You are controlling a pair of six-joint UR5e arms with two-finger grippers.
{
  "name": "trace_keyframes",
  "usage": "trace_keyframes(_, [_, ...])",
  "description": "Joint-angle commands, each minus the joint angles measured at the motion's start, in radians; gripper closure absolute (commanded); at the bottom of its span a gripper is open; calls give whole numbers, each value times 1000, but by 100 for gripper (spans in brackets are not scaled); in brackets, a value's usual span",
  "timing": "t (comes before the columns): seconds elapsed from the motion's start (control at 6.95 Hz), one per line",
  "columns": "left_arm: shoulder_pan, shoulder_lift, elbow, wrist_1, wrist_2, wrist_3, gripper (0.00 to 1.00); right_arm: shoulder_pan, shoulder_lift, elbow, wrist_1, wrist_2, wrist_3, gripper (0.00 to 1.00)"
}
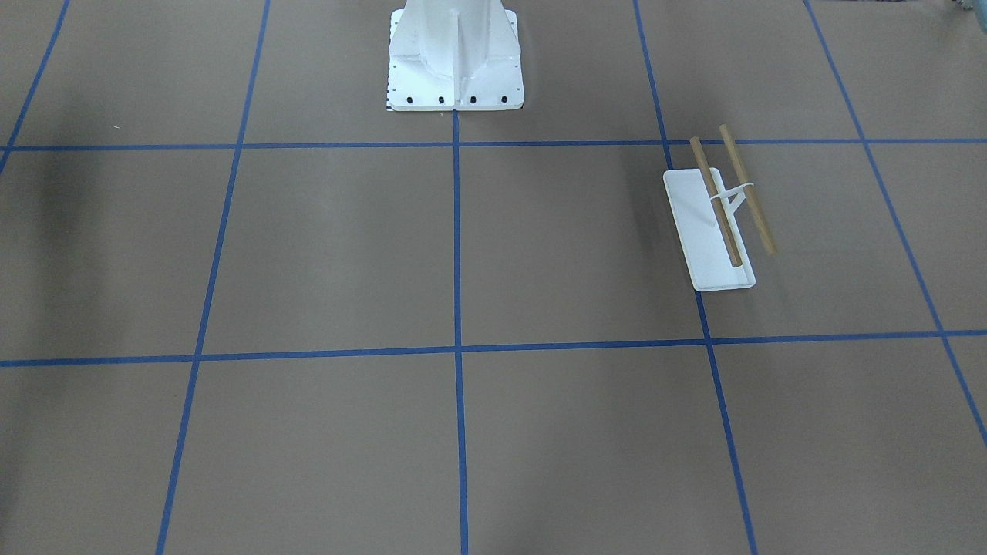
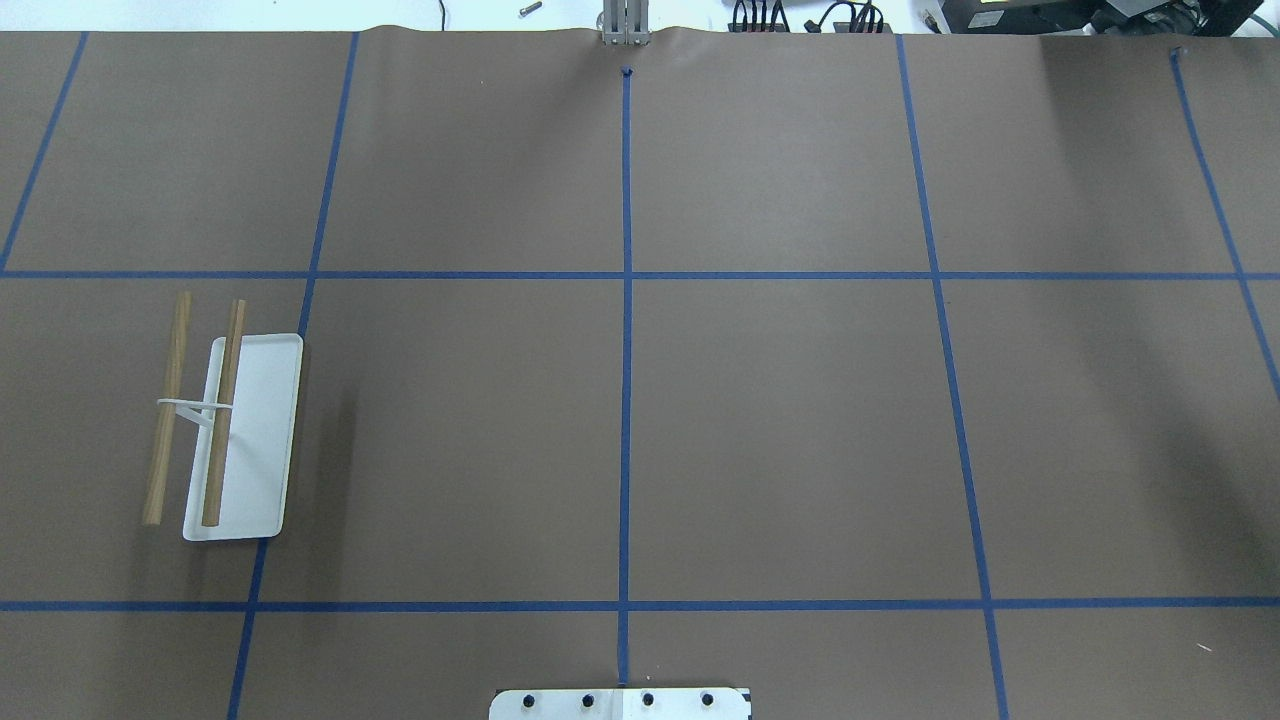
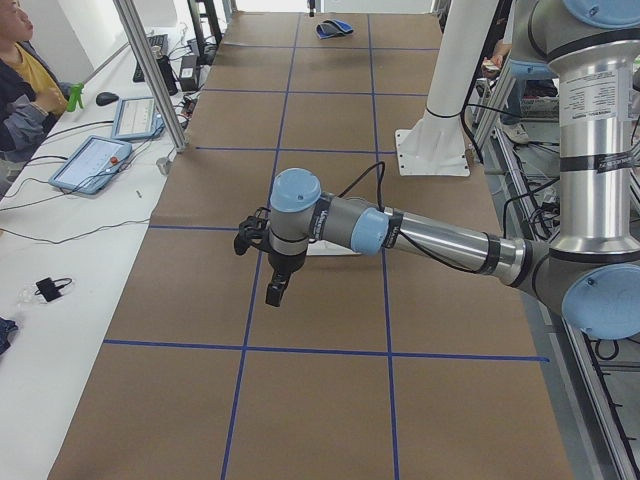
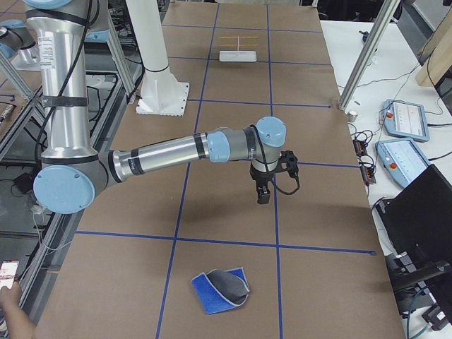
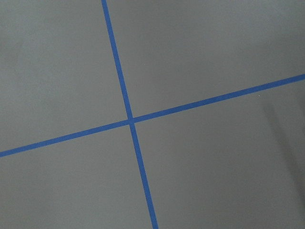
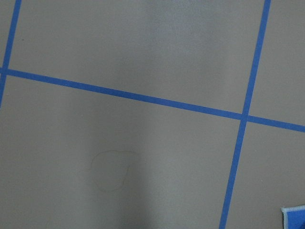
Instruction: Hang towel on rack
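The rack (image 2: 235,430) stands on the table's left side in the overhead view, with a white flat base and two wooden rods; it also shows in the front-facing view (image 1: 721,223) and far off in the exterior right view (image 4: 238,48). The towel (image 4: 220,289) lies crumpled on the table at the robot's right end, dark grey over bright blue. Its blue corner shows in the right wrist view (image 6: 293,217). My left gripper (image 3: 277,295) hangs above the table near the rack's area. My right gripper (image 4: 263,198) hangs above the table, apart from the towel. I cannot tell whether either is open or shut.
The large white bolted pedestal (image 1: 455,62) stands at the robot's side of the table. Blue tape lines (image 2: 626,350) grid the brown surface. Tablets and cables lie on the white bench (image 3: 95,160) beside a seated person. A metal post (image 4: 367,53) rises at the table's edge.
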Motion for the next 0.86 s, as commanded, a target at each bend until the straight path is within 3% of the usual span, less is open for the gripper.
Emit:
trace_keyframes(0.0, [4,-3,9,-3,3,-1,2,0,1,5,2,0,-1,0])
trace_keyframes(0.58, [2,-4,36,-3,1,-3,2,-2,-23,-4,14,-17,-16,0])
trace_keyframes(0.72, [2,-3,36,-3,1,-3,2,-3,-34,-17,14,-87,-36,2])
